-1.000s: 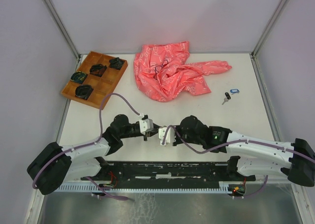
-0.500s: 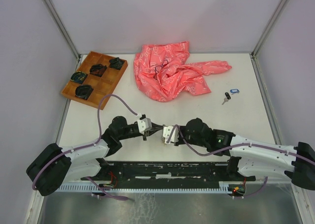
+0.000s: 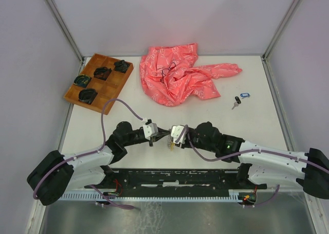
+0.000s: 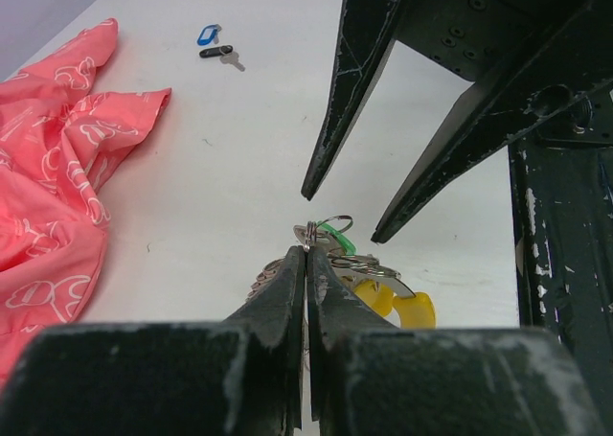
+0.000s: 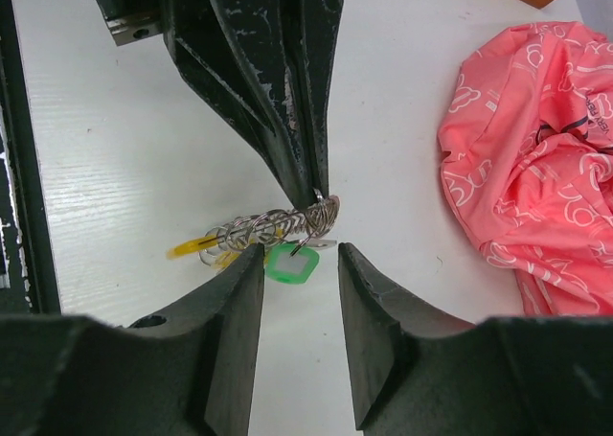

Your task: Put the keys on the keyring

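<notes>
Shiny coiled metal keyring point(image 5: 278, 227), glossy green plastic key tag point(image 5: 289, 263), wooden tray point(image 3: 107, 91), crumpled pink cloth point(image 5: 536, 168), matt white table point(image 5: 115, 187).

you look down on a white bench point(image 3: 257, 126). the light on it is soft and even. pale purple-grey walls stand at the back point(image 3: 169, 18), on the left point(image 3: 25, 90) and on the right point(image 3: 308, 64). thin metal posts point(image 3: 61, 23) run up the two far corners. a brown wooden tray point(image 3: 114, 84) with little boxes sits at the far left. a crumpled pink cloth point(image 3: 177, 77) lies near the back middle. a black rail point(image 3: 175, 177) runs along the near edge.
</notes>
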